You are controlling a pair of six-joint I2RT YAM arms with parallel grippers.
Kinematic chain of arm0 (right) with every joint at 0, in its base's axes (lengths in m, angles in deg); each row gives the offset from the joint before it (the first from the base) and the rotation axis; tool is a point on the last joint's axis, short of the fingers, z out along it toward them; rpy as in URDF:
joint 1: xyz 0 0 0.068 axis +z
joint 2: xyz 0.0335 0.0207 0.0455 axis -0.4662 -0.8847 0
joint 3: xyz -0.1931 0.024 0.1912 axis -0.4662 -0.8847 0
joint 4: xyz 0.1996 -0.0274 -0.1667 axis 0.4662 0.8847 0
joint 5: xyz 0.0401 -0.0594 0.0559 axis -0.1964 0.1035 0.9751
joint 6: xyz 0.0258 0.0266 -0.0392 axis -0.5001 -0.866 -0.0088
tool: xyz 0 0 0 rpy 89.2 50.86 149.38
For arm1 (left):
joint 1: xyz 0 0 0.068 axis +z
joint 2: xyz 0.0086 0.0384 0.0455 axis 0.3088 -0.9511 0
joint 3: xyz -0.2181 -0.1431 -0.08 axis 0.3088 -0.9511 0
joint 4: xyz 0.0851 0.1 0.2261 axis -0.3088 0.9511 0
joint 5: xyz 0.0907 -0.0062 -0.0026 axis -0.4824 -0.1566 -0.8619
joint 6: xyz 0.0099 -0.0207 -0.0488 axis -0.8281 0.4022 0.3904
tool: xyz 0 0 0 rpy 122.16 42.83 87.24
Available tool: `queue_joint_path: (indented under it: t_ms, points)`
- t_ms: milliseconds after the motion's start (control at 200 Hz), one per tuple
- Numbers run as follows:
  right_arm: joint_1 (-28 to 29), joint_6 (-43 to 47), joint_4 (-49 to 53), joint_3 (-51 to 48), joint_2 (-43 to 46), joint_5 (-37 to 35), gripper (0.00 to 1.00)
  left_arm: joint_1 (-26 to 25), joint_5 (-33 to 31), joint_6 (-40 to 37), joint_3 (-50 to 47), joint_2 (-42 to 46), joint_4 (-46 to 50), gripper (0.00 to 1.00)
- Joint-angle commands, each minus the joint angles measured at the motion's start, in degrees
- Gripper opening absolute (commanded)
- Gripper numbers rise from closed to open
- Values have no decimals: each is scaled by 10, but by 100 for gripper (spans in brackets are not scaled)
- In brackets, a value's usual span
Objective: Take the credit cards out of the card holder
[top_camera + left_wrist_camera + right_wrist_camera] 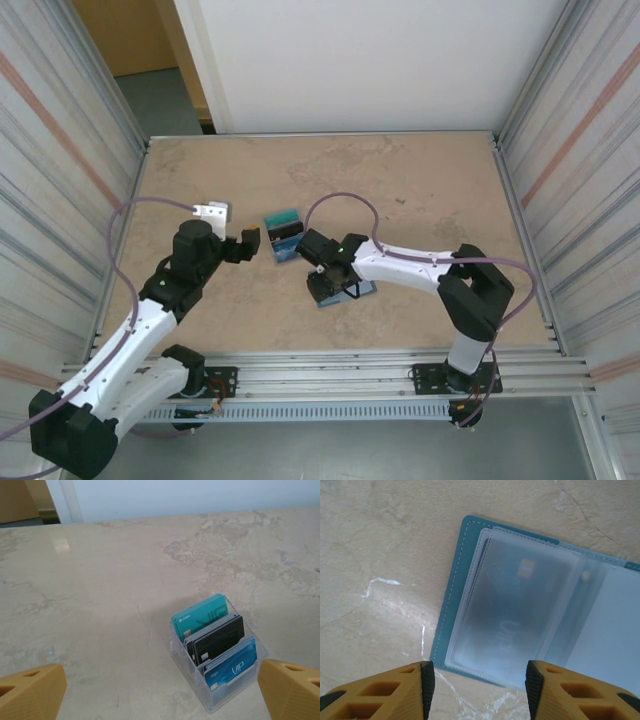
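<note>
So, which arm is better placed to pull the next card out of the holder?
Right, most likely: the right gripper hangs over the open card holder, jaws apart above a sleeved card. The left gripper, wide open, faces the clear box of cards instead.

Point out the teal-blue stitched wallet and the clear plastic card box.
teal-blue stitched wallet (452, 605), right wrist view, stitched left border.
clear plastic card box (237, 687), left wrist view, lower front wall.
</note>
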Motion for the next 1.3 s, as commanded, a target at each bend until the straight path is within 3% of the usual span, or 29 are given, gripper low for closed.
queue_joint_path:
  t_ms: [0,326,697,947,1007,1293]
  points:
    - [6,-7,26,21,-25,-14,55,3,-24,18,3,-10,19,99]
    - [5,-17,31,28,-63,-21,65,3,-16,22,-2,-30,5,99]
    - [4,-16,21,21,-82,-15,65,4,-5,24,5,-49,8,99]
    - [-11,-21,-1,0,-74,7,55,4,1,22,10,-48,13,99]
    - [-15,-22,-5,-3,-69,9,47,4,4,22,12,-49,14,99]
    - [-35,-24,-36,-21,-36,47,42,4,25,20,25,-47,23,99]
